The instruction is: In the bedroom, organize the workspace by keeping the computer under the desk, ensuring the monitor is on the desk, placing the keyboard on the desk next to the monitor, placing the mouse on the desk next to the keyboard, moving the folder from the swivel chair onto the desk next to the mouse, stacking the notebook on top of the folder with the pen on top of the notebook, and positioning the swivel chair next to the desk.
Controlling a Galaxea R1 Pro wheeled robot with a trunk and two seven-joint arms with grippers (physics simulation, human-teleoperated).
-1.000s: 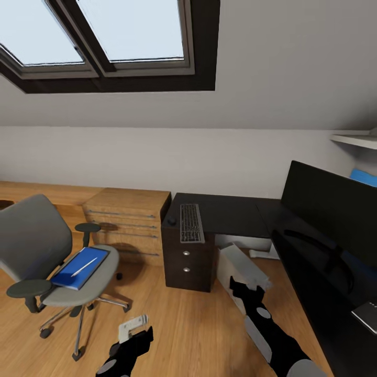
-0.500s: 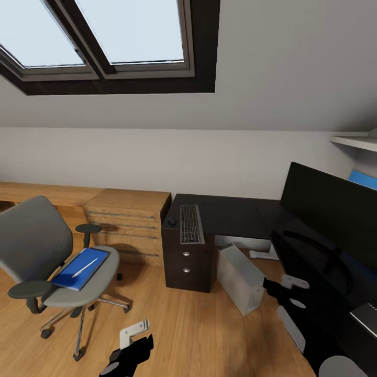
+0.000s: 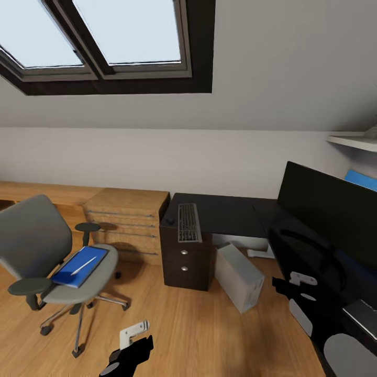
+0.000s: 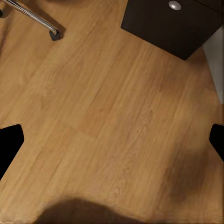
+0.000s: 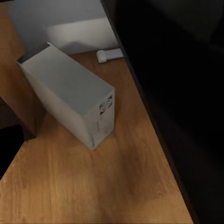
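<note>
The grey swivel chair (image 3: 32, 242) stands at the left, with the blue folder (image 3: 78, 267) on its seat and the white pen (image 3: 84, 266) lying on the folder. On the black desk (image 3: 230, 213) lie the keyboard (image 3: 188, 222) and, beside it, the small mouse (image 3: 169, 221). The wide monitor (image 3: 327, 212) stands on the desk's right wing, and the notebook (image 3: 362, 317) lies near its front. The grey computer (image 3: 240, 276) (image 5: 70, 100) stands slanted on the floor beside the drawer unit. My left gripper (image 3: 137, 337) (image 4: 112, 140) hangs open over bare floor. My right gripper (image 3: 299, 287) hovers open at the desk's edge, right of the computer.
A light wooden chest (image 3: 128, 222) sits between chair and desk. The drawer unit (image 3: 186, 262) with silver knobs carries the desk's left end. A white shelf (image 3: 353, 140) juts out at the upper right. Wooden floor (image 3: 183, 324) lies open in front of me.
My right arm has swung right, from in front of the computer to the desk's edge, uncovering the computer's front. The view has shifted slightly. The left arm has barely moved.
</note>
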